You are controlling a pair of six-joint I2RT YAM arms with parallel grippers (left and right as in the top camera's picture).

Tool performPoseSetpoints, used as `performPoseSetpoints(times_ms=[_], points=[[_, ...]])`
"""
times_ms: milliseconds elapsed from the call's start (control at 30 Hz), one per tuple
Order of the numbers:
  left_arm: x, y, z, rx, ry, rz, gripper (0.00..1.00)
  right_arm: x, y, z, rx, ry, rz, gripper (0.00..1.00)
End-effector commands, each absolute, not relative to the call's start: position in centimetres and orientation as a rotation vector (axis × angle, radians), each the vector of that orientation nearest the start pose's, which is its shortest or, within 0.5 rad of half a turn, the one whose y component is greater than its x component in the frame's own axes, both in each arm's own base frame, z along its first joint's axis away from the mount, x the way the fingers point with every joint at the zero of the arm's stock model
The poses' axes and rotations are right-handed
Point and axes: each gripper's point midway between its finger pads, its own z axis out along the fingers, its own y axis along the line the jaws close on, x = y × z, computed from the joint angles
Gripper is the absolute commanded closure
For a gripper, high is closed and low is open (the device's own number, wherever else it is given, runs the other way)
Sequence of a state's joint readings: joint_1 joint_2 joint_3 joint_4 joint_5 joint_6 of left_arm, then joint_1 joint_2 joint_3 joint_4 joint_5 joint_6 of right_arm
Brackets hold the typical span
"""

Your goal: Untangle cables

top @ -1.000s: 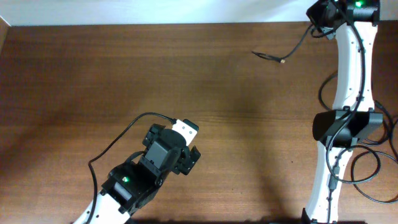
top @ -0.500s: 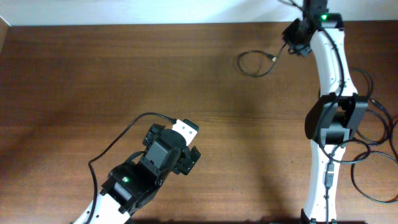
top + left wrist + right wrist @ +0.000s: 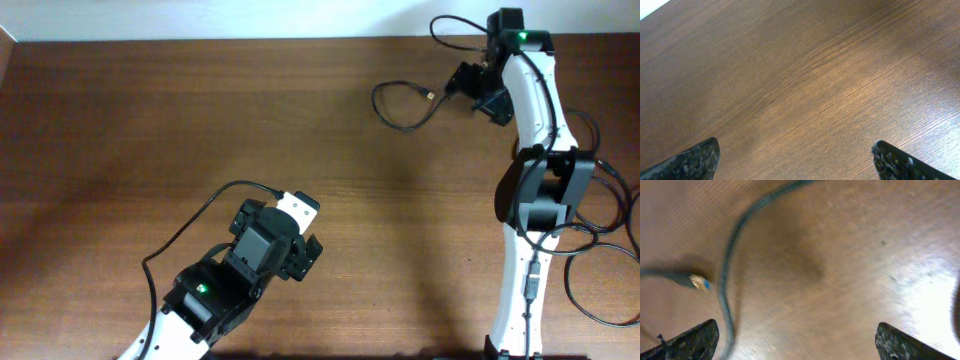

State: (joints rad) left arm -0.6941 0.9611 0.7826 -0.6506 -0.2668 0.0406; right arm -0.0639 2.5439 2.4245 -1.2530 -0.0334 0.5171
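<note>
the cable [image 3: 379,104] lies on the far right part of the wooden table [image 3: 150,120], well apart from the left gripper [image 3: 310,228]. it is a thin black line curled into one loose loop, with its metal-tipped plug [image 3: 428,95] inside the curve. the right gripper [image 3: 464,86] hovers just beside the loop with its jaws spread wide and nothing held between them. the right wrist view is blurred. there the cable runs down the wood close past one fingertip [image 3: 690,342], with the plug lying off to that side. whether the cable touches the finger cannot be told. the left gripper sits over bare wood near the front, jaws also wide apart and empty.
</note>
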Motion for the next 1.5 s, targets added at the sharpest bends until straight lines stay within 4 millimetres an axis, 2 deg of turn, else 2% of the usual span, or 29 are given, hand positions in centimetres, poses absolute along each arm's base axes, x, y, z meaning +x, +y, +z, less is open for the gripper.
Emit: performPoseSetpoints(times_ms=[0, 33, 233, 333, 433, 467, 633, 800, 900, 1033, 1133, 1200, 1300, 1367, 1467], points=[[24.8, -14.4, 17.2, 0.714, 2.237, 0.012, 0.01, 53.3, -2.7, 11.6, 0.529, 2.799, 0.118, 0.01], [24.8, -14.4, 17.2, 0.714, 2.237, 0.012, 0.01, 53.1, -2.4, 13.5, 0.441, 2.782, 0.11, 0.01], [24.8, -14.4, 17.2, 0.714, 2.237, 0.012, 0.01, 51.4, -2.3, 22.6, 0.264, 2.639, 0.082, 0.01], [24.8, -14.4, 17.2, 0.714, 2.237, 0.012, 0.01, 49.2, -2.6, 27.0, 0.246, 2.577, 0.047, 0.01], [24.8, -14.4, 17.3, 0.714, 2.237, 0.012, 0.01, 46.3, -2.5, 30.8, 0.207, 2.536, 0.031, 0.01], [24.8, -14.4, 17.3, 0.714, 2.237, 0.012, 0.01, 44.7, -2.6, 32.6, 0.209, 2.514, 0.021, 0.01], [24.8, -14.4, 17.2, 0.714, 2.237, 0.012, 0.01, 41.1, -2.4, 36.5, 0.205, 2.451, 0.021, 0.01], [24.8, -14.4, 17.2, 0.714, 2.237, 0.012, 0.01, 37.1, -2.4, 38.2, 0.206, 2.46, 0.001, 0.01], [24.8, -14.4, 17.2, 0.714, 2.237, 0.012, 0.01, 35.8, -2.0, 38.3, 0.166, 2.483, -0.009, 0.01], [24.8, -14.4, 17.2, 0.714, 2.237, 0.012, 0.01, 34.6, -1.4, 38.1, 0.141, 2.511, -0.106, 0.01], [24.8, -14.4, 17.2, 0.714, 2.237, 0.012, 0.01, 33.9, 0.5, 37.8, 0.101, 2.536, -0.13, 0.01], [24.8, -14.4, 17.2, 0.714, 2.237, 0.012, 0.01, 33.7, 2.7, 37.8, 0.036, 2.531, -0.136, 0.01], [24.8, -14.4, 17.2, 0.714, 2.237, 0.012, 0.01, 33.5, 4.9, 37.5, -0.033, 2.531, -0.168, 0.01], [24.8, -14.4, 17.2, 0.714, 2.237, 0.012, 0.01, 33.2, 6.3, 36.4, -0.072, 2.553, -0.205, 0.01], [24.8, -14.4, 17.2, 0.714, 2.237, 0.012, 0.01, 32.7, 7.4, 34.2, -0.082, 2.598, -0.297, 0.01]])
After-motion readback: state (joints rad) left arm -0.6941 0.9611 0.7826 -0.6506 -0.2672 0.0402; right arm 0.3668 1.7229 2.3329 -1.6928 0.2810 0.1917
